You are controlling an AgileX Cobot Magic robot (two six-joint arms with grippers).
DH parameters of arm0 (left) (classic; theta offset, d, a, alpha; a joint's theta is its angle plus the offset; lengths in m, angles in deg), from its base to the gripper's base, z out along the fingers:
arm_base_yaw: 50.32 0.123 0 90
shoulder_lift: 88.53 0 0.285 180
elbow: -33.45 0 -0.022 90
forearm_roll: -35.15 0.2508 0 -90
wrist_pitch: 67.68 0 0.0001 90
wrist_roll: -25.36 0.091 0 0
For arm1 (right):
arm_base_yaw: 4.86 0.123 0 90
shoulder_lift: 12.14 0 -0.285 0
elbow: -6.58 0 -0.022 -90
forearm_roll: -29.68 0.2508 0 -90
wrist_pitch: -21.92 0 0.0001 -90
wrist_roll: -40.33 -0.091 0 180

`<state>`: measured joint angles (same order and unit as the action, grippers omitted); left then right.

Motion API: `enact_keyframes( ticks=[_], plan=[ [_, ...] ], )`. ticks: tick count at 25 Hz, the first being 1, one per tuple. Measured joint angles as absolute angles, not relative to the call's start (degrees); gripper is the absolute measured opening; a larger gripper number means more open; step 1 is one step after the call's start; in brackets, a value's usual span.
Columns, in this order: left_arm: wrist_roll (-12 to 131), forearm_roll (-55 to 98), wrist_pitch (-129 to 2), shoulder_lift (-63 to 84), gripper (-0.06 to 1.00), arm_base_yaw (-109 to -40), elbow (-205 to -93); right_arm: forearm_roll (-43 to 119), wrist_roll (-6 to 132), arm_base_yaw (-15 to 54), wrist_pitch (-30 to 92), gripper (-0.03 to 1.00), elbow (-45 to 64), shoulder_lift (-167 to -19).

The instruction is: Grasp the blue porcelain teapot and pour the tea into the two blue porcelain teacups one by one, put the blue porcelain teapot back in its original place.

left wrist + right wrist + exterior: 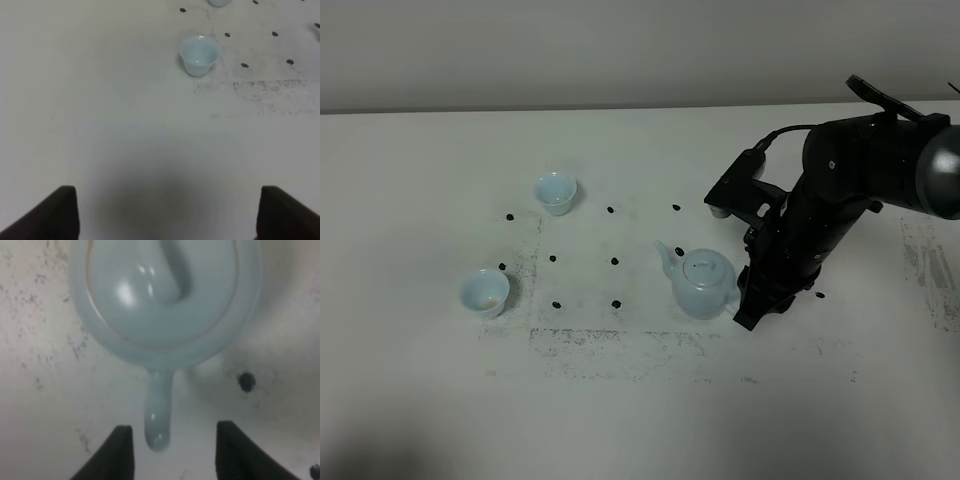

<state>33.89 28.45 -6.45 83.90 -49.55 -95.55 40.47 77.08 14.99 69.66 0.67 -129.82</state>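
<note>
Slippage is risked if the right gripper (175, 432), whose fingers (117, 455) are spread with the loop handle (159, 415) of the blue porcelain teapot (165, 305) lying between them but nearer one, is closed off-centre, whereby the teapot could be twisted.

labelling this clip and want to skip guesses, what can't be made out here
- teapot, right wrist view: blurred close-up, spout beyond the frame edge
- far teacup, left wrist view: nearly all cut off by the frame edge
- near teacup contents, exterior high view: too small to tell
- left end effector, left wrist view: only fingertips show
</note>
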Motion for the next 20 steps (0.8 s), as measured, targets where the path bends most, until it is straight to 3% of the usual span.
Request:
enact_keyframes(
  ticks=[20],
  plan=[
    [33.9, 28.4, -6.5, 83.9, 0.73, -49.6, -95.5, 40.7, 77.1, 16.8, 69.1, 0.41, 3.9, -133.7]
  ],
)
